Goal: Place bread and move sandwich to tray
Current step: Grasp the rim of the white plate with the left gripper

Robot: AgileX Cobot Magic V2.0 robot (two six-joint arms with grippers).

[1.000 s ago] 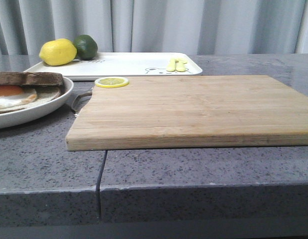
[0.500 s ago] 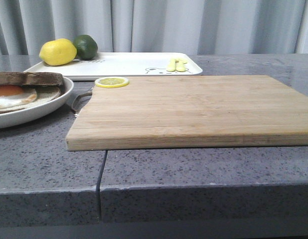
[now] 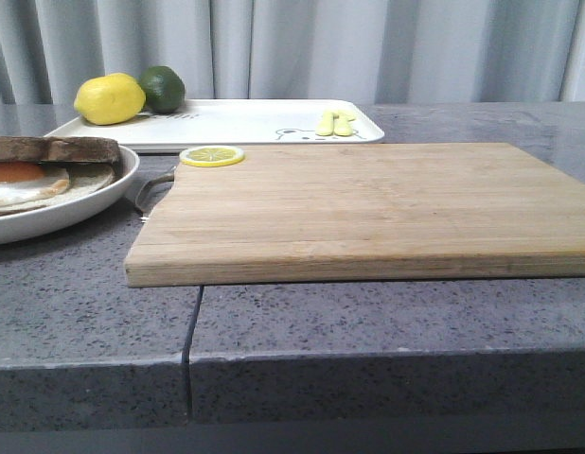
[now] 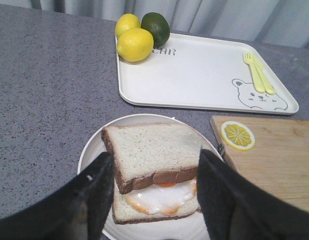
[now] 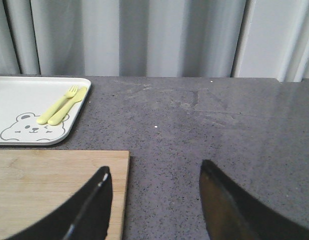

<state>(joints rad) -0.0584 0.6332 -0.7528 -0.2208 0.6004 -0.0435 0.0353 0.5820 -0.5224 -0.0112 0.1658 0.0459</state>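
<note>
The sandwich (image 4: 159,175) lies on a round white plate (image 4: 90,150): the thick bread slice (image 4: 149,147) with dark brown crust sits on a fried egg (image 4: 167,199) and a lower slice. It also shows at the left edge of the front view (image 3: 46,165). My left gripper (image 4: 155,156) is open and empty, high up and well short of the sandwich, not touching it. The white bear-print tray (image 4: 194,75) lies beyond the plate, and shows in the front view (image 3: 245,121). My right gripper (image 5: 155,170) is open and empty over the counter beside the cutting board's corner.
A bamboo cutting board (image 3: 368,203) fills the middle, with a lemon slice (image 3: 212,155) on its far left corner. Two lemons (image 4: 135,44) and a lime (image 4: 155,27) sit on one end of the tray, and a yellow fork and spoon (image 4: 258,75) on the other. Curtains hang behind.
</note>
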